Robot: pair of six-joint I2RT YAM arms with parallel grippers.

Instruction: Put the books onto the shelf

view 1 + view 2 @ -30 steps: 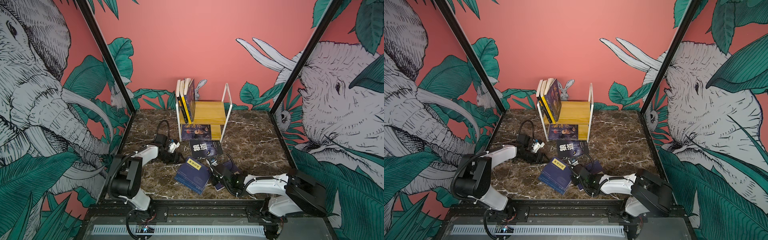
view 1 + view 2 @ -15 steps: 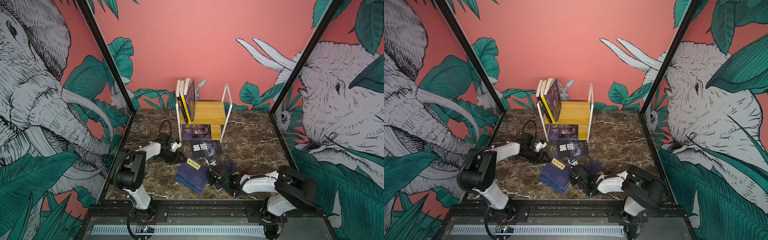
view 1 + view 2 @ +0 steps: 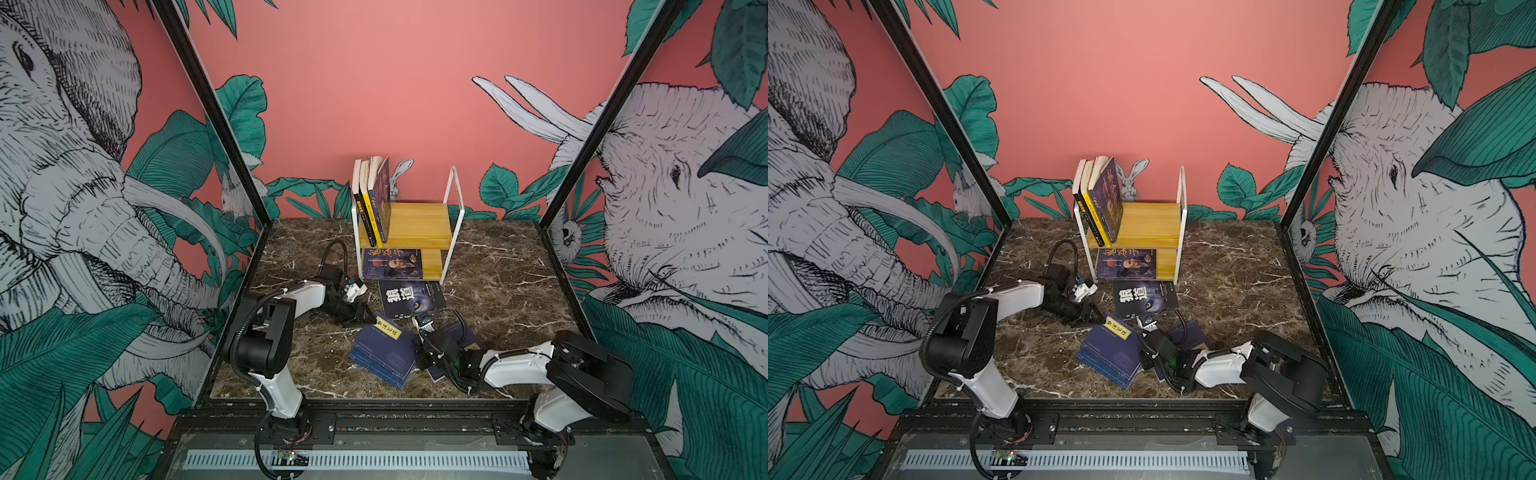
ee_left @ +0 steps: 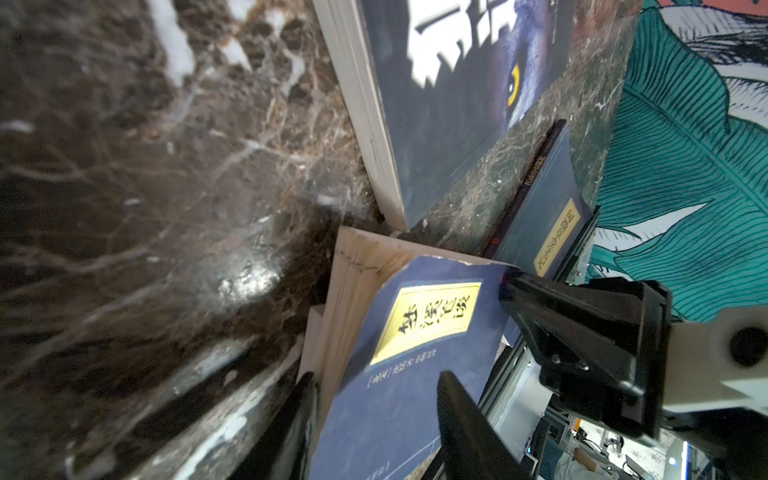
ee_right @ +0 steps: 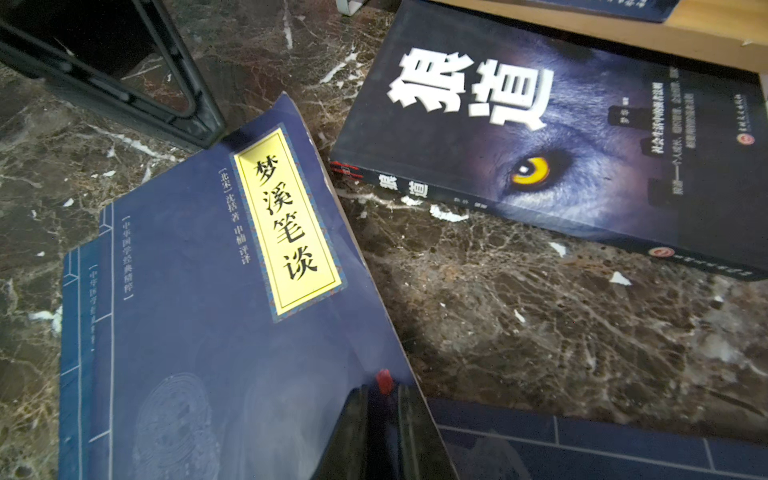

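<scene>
Three books [image 3: 371, 199] stand on the shelf [image 3: 419, 218], and a fourth book [image 3: 392, 264] lies on its lower board. Yet to shelve, on the bench [image 3: 498, 291]: the wolf book [image 3: 409, 297] and navy books [image 3: 384, 353]. My right jaws pinch the top navy book [image 5: 208, 291] by its edge. My left jaws straddle its corner; whether they grip it I cannot tell.

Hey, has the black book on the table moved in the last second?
No. The black book lies flat just in front of the shelf, exactly as before.
</scene>
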